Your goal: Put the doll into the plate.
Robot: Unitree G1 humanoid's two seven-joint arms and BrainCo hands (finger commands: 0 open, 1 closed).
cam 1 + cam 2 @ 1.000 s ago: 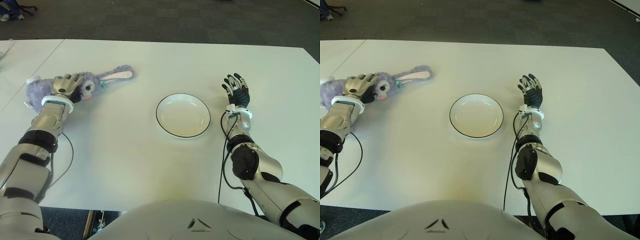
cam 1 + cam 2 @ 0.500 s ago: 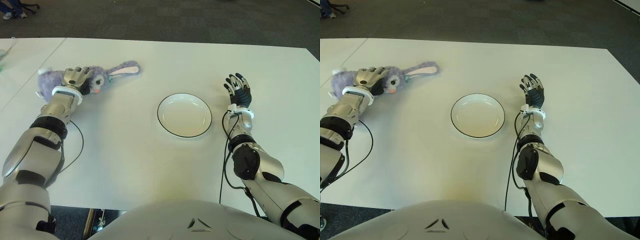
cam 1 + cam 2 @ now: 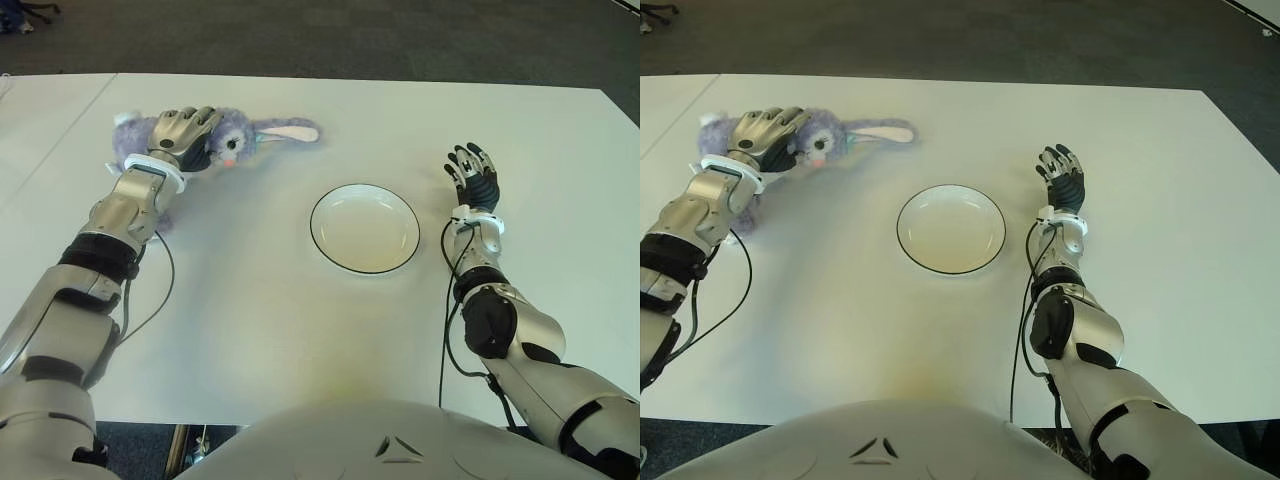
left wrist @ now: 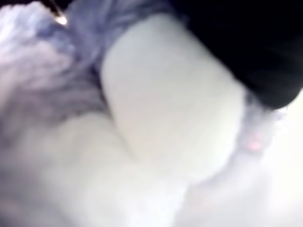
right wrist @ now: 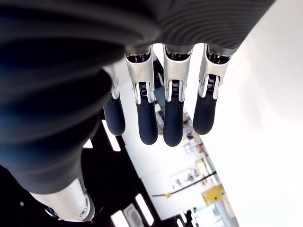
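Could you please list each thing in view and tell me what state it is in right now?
doll: held up on its side, ear pointing toward the robot's right, outside the plate.
left hand: closed over the doll's body.
plate: upright, holding nothing.
right hand: fingers spread, holding nothing, right of the plate.
table: white, bearing only the plate.

Left wrist view pure blur: pale rounded mass against fuzzy lavender fur, nothing sharp. Silver left hand (image 3: 185,128) covers middle of purple plush rabbit doll (image 3: 236,146), body mostly hidden beneath. Both robot arms cut off by lower picture edge
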